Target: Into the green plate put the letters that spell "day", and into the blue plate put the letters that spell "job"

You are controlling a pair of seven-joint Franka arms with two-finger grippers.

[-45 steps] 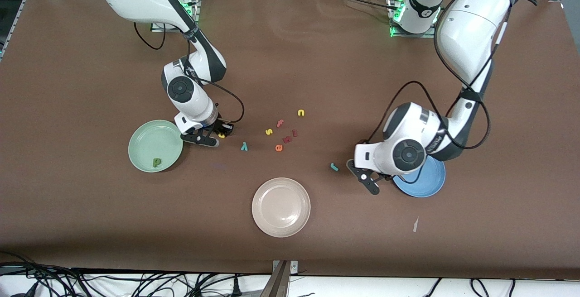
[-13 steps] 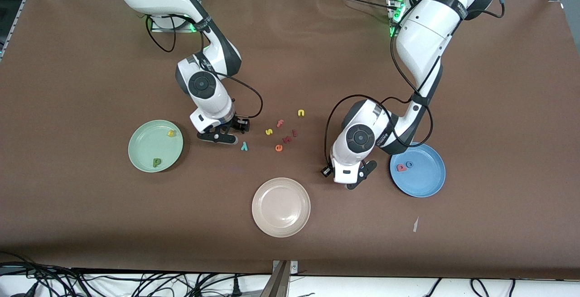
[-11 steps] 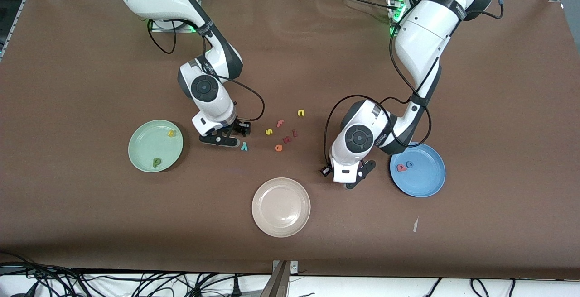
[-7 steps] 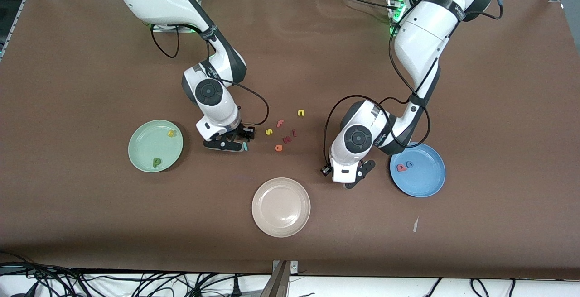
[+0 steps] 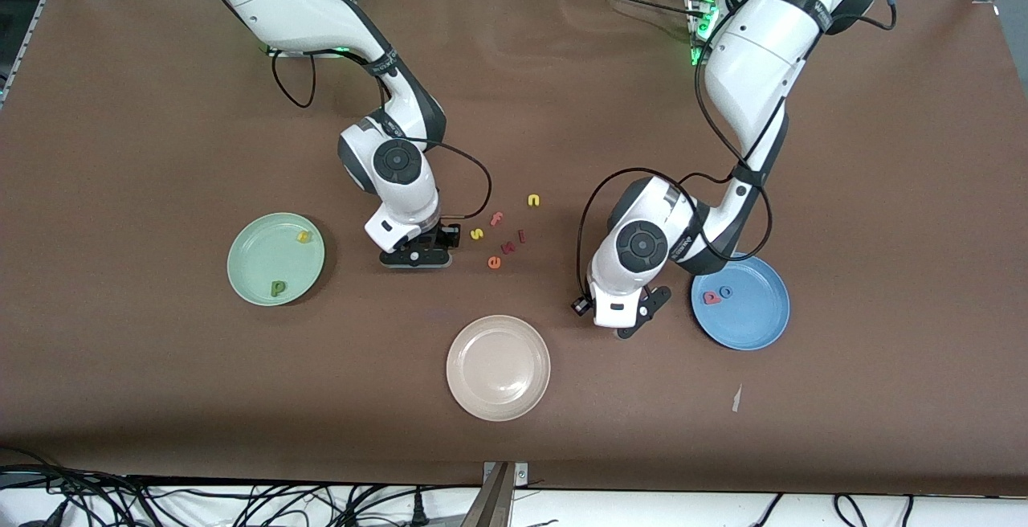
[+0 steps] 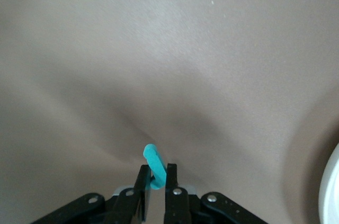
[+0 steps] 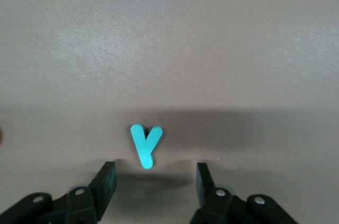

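Though hidden frontally, "j" point(image 6: 154, 164) in left hand point(image 6: 157, 187).

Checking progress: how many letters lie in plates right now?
4. Dark green "d" and yellow "a" in the green plate; red "b" and blue "o" in the blue plate. The left arm hides a sliver of the blue plate.

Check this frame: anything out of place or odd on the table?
Only a small pale scrap lying on the brown table, nearer the camera than the round blue plate; it is neither letter nor plate. Nothing looks spilled or damaged.
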